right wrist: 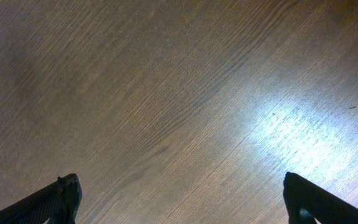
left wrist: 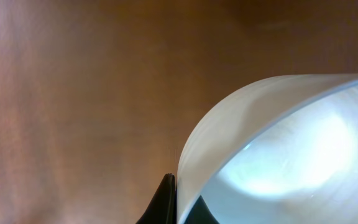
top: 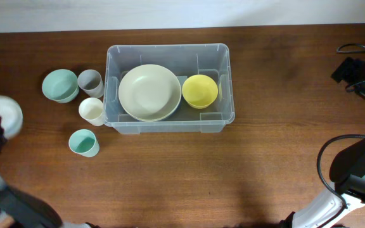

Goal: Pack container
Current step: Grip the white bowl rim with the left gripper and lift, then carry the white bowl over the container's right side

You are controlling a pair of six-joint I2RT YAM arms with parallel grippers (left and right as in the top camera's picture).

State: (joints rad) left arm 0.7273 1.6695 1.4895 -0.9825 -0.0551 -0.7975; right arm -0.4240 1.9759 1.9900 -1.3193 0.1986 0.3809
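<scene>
The clear plastic container [top: 113,76] stands in the middle of the table, with a wide cream bowl [top: 149,92] and a small yellow bowl [top: 199,90] inside it. At the table's far left edge my left gripper [left wrist: 178,188] is shut on the rim of a white bowl [top: 4,114]. In the left wrist view that white bowl [left wrist: 278,149] fills the right side, one black finger outside the rim and one inside. My right gripper [right wrist: 179,186] is open over bare wood with nothing between its fingers.
Left of the container sit a teal bowl [top: 60,85], a grey cup [top: 89,82], a white cup [top: 92,111] and a teal cup [top: 83,142]. The right arm [top: 360,168] and its cables occupy the right edge.
</scene>
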